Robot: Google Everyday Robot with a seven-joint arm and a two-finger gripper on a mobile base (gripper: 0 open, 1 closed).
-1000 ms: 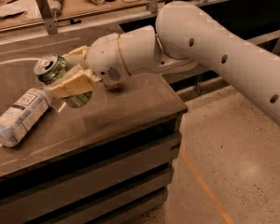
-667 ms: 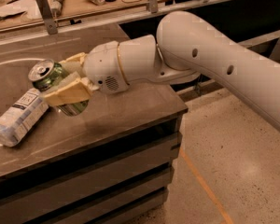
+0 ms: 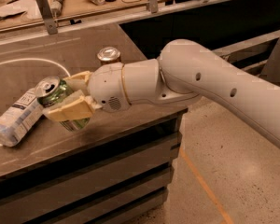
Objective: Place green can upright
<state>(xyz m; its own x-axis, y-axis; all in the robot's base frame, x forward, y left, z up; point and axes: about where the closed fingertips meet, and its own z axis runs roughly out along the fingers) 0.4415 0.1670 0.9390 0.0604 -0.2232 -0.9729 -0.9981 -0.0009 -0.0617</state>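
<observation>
The green can [image 3: 60,101] is held in my gripper [image 3: 72,97], tilted with its silver top toward the upper left, just above the counter's front part. The gripper's pale yellow fingers [image 3: 70,112] are shut on the can's body, one in front and one behind. My white arm reaches in from the right across the counter [image 3: 46,143]. The can's lower end is partly hidden by the front finger.
A clear plastic bottle with a white label [image 3: 16,120] lies on its side at the left, close to the can. An orange-brown can [image 3: 108,56] stands upright behind my wrist. The counter's front edge is just below the gripper. A cluttered shelf [image 3: 84,3] runs behind.
My gripper has carried the green can a little forward, down toward the counter's front edge. The can stays tilted in the fingers. The orange-brown can behind the wrist has come into sight.
</observation>
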